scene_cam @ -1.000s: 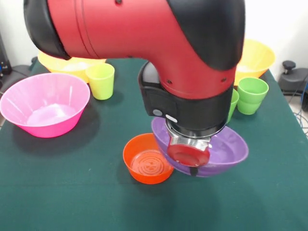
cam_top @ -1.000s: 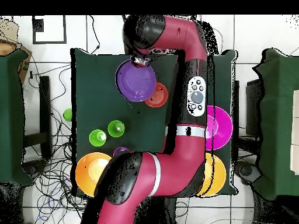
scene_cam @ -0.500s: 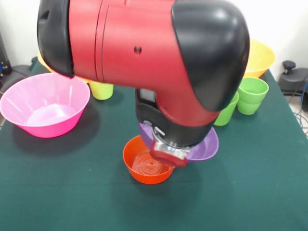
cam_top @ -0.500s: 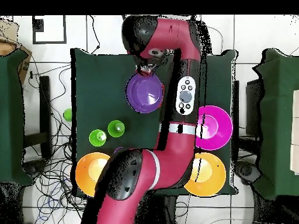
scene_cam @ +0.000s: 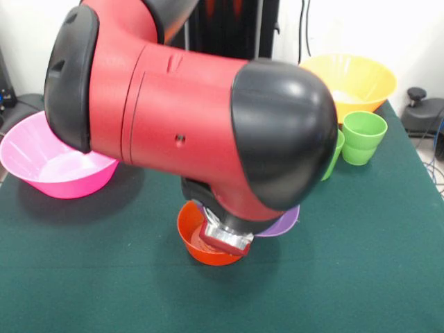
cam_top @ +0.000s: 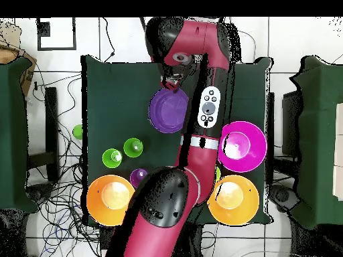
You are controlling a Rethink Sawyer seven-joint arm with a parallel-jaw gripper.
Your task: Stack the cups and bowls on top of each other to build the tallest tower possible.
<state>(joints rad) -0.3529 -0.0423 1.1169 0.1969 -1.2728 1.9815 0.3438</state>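
The gripper [scene_cam: 223, 239] sits low over the small orange bowl [scene_cam: 198, 244]; it grips the purple bowl by the rim. The purple bowl [cam_top: 169, 110] hangs from it, above the orange one. Beyond are the pink bowl [scene_cam: 41, 166], green cups [scene_cam: 363, 137] and yellow bowl [scene_cam: 354, 80].

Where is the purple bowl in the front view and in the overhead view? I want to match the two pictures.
Front view: the purple bowl shows only as a sliver at lower centre, under the arm's wrist, beside the small orange bowl.
Overhead view: the purple bowl hangs over the upper middle of the green table, mostly uncovered.
Shared landmark: the big pink bowl, left in front view, right in overhead view.
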